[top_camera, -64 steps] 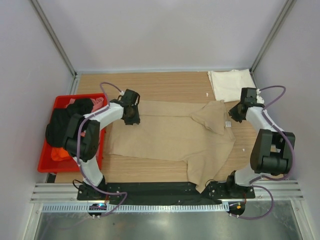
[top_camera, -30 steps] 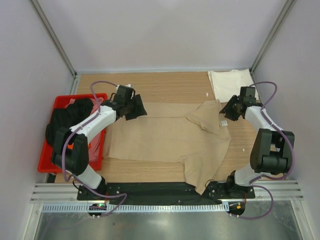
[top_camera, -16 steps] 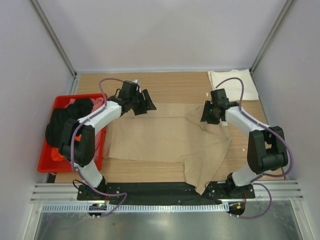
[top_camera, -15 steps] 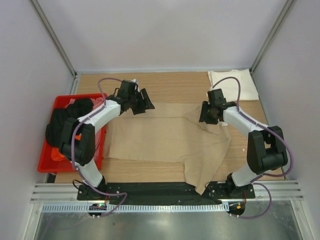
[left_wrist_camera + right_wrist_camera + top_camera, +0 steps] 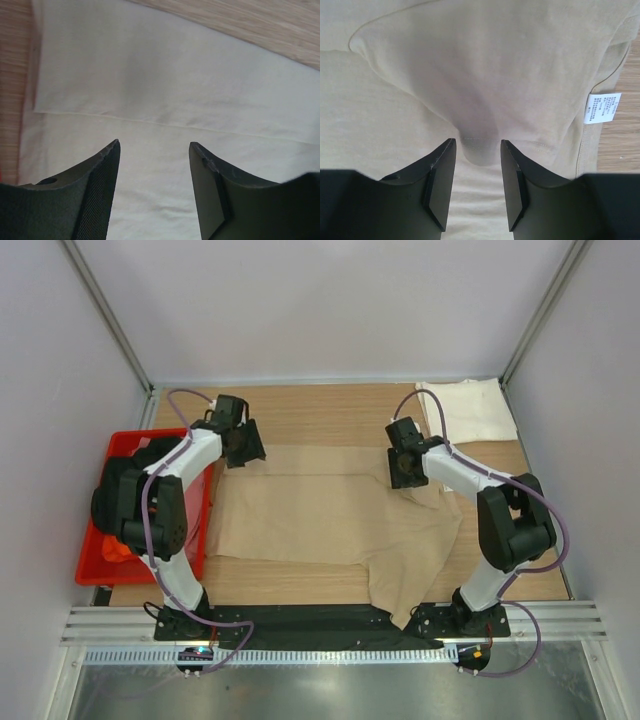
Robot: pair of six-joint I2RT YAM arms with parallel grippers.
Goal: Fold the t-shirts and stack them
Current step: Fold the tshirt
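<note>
Here we are seeing the tan t-shirt (image 5: 330,510) lying spread across the worktop's middle. The left gripper (image 5: 152,145) is hovering over its far-left edge, parted and holding nothing. The right gripper (image 5: 477,142), parted, is straddling a raised fold, apparently without pinching it. The cream-white t-shirt (image 5: 465,408) is occupying the far-right corner.

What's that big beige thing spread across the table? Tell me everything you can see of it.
It is a tan t-shirt of soft, thin cloth, spread mostly flat on the wooden table, one corner reaching the near edge. Its far right part is folded over on itself, showing a small white label. The open left gripper and right gripper are poised over its far edge; a raised wrinkle sits between the right one's fingers.
</note>
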